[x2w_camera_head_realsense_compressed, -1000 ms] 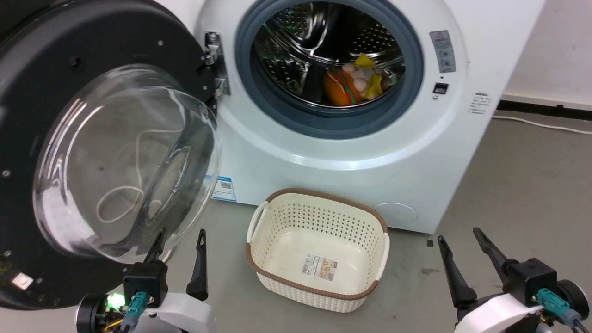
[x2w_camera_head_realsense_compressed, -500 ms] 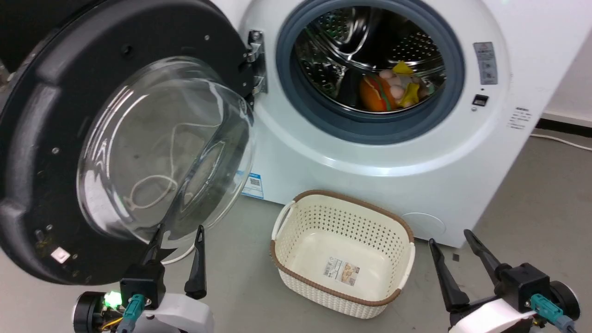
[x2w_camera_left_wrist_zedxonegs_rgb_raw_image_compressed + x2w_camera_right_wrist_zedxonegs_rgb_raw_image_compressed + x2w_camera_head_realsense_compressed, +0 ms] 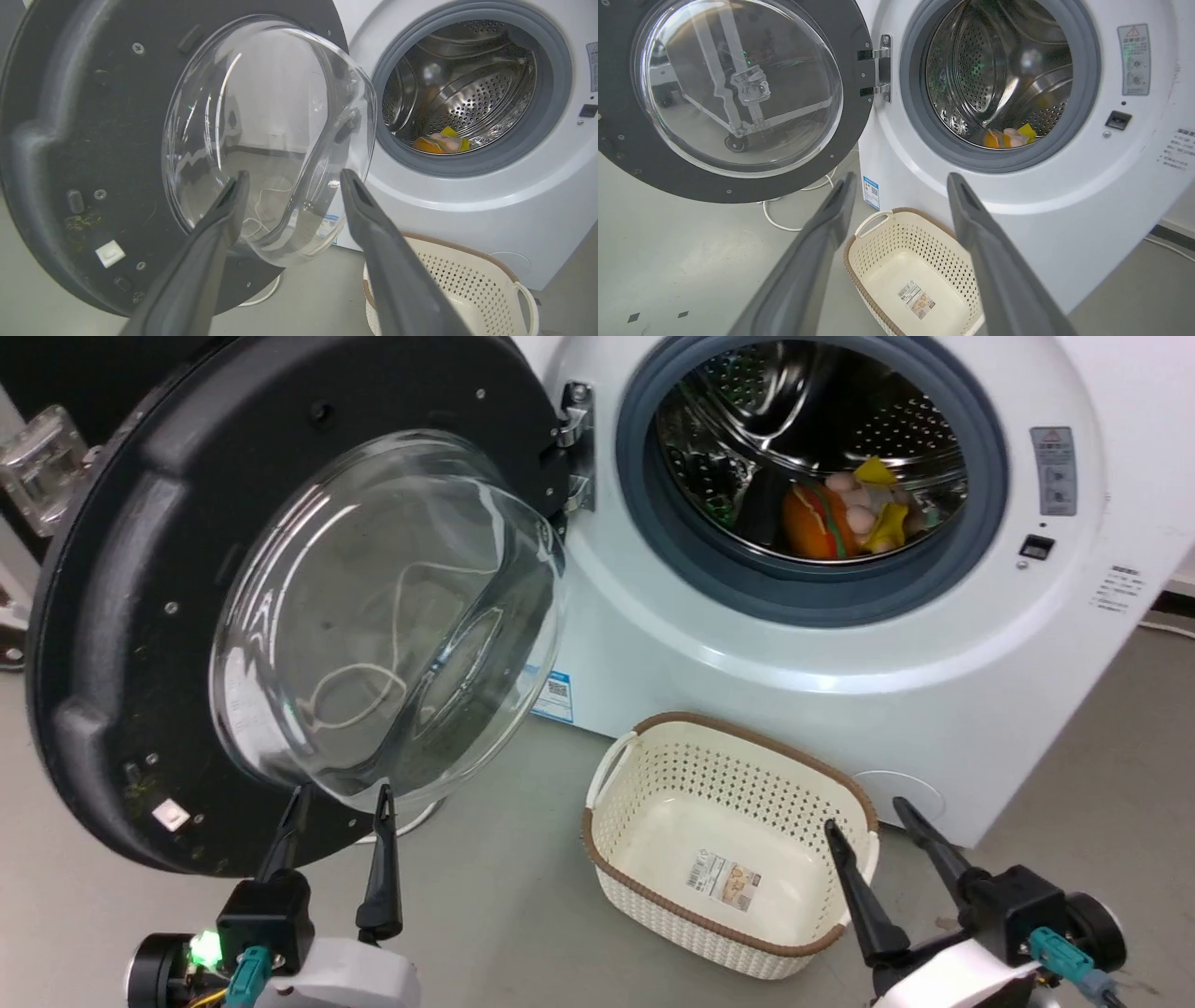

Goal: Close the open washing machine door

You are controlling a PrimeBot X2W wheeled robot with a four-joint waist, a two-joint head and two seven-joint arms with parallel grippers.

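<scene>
**Washing machine door (image 3: pixel 299 607), round, black-rimmed, with a bulging clear glass bowl, hangs wide open**

The left end effector (image 3: pixel 342 793) has its two long dark fingers spread apart and empty. They point up at the bowl's lower edge; whether they touch it cannot be told. The right end effector (image 3: pixel 865 814), also spread and empty, rises at the right edge of a cream perforated plastic basket (image 3: pixel 709 938) on the grey floor (image 3: pixel 523 896). The washing machine door is swung out on its hinge, left of the white front-loading washer (image 3: pixel 747 653).
</scene>
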